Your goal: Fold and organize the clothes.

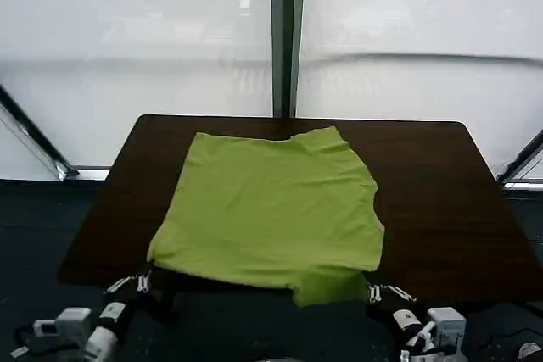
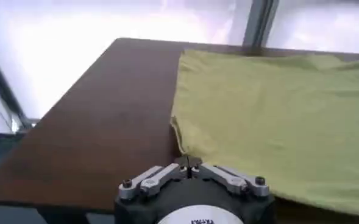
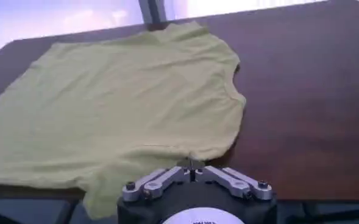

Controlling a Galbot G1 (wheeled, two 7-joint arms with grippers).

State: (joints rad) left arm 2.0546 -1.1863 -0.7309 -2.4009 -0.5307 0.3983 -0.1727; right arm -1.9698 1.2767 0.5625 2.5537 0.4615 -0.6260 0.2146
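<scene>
Lime-green T-shirt (image 1: 271,209) spread on dark wooden table (image 1: 441,192), just beyond both grippers, left gripper (image 1: 140,281) and right gripper (image 1: 377,292) fingers together, gripping the shirt's near edge

A dark brown wooden table (image 1: 441,201) stands before bright frosted windows (image 1: 136,40). A dark vertical window post (image 1: 286,36) rises behind its far edge

No readable text

We find faint dark marks on the white round gripper housing (image 2: 197,220), but they are too small to read.
</scene>
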